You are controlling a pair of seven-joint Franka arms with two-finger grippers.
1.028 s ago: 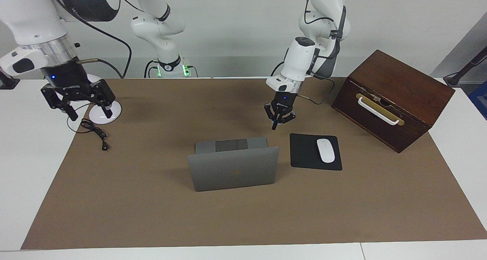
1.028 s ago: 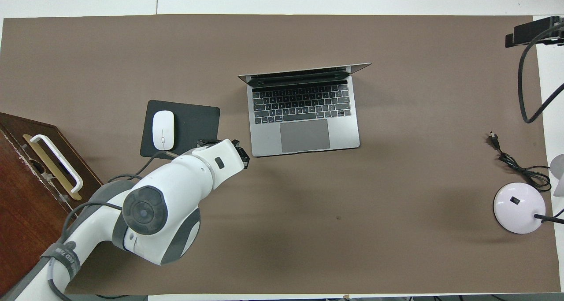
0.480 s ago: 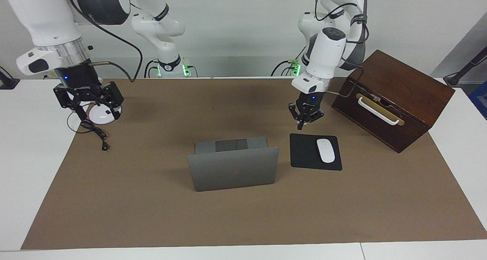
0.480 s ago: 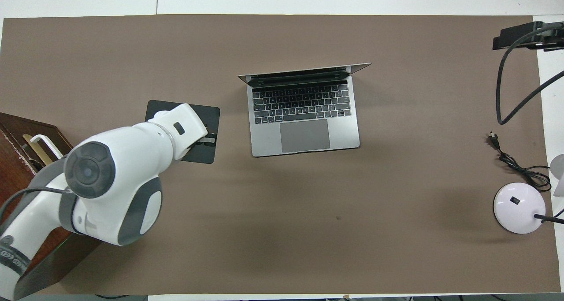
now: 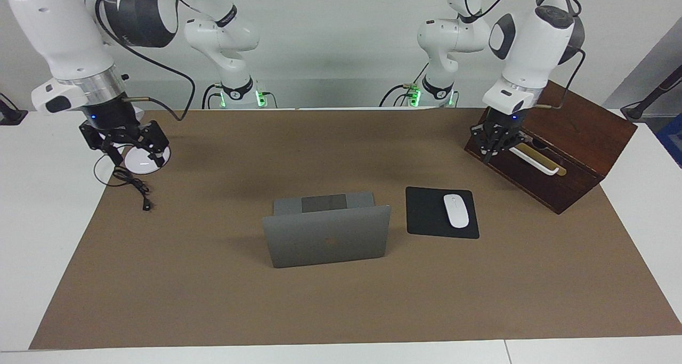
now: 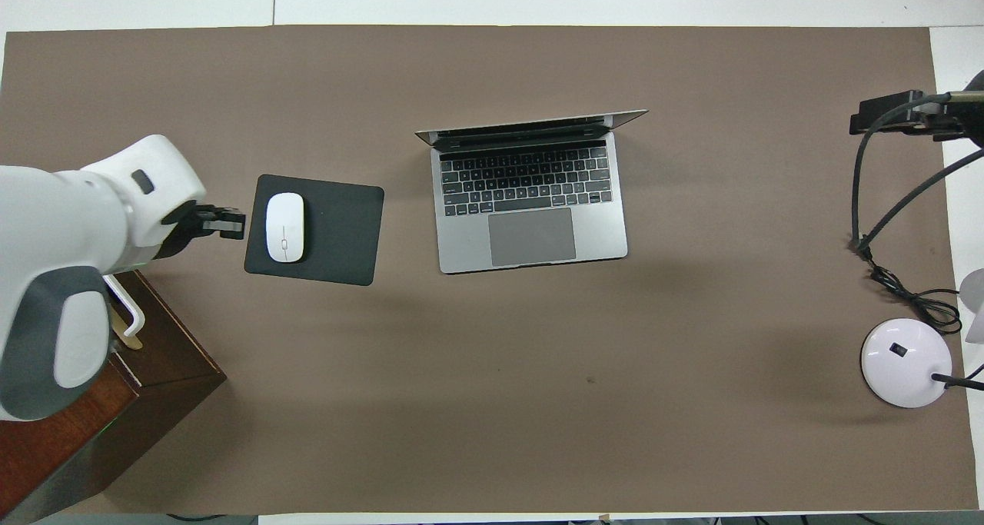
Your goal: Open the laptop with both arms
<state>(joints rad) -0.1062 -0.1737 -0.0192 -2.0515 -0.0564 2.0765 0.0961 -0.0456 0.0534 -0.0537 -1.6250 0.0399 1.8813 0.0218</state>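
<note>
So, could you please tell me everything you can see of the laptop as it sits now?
The laptop is thin, silver-grey and looks like metal. It stands open on the brown mat, the lid near upright with a dark logo at the centre of its back. The base lies flat, showing a black keyboard and a grey trackpad that faces the robots. It sits mid-table beside the mouse pad, apart from it. Neither gripper touches it.

Apple logo on laptop [image 5: 326, 243] lid; no legible text elsewhere
</note>
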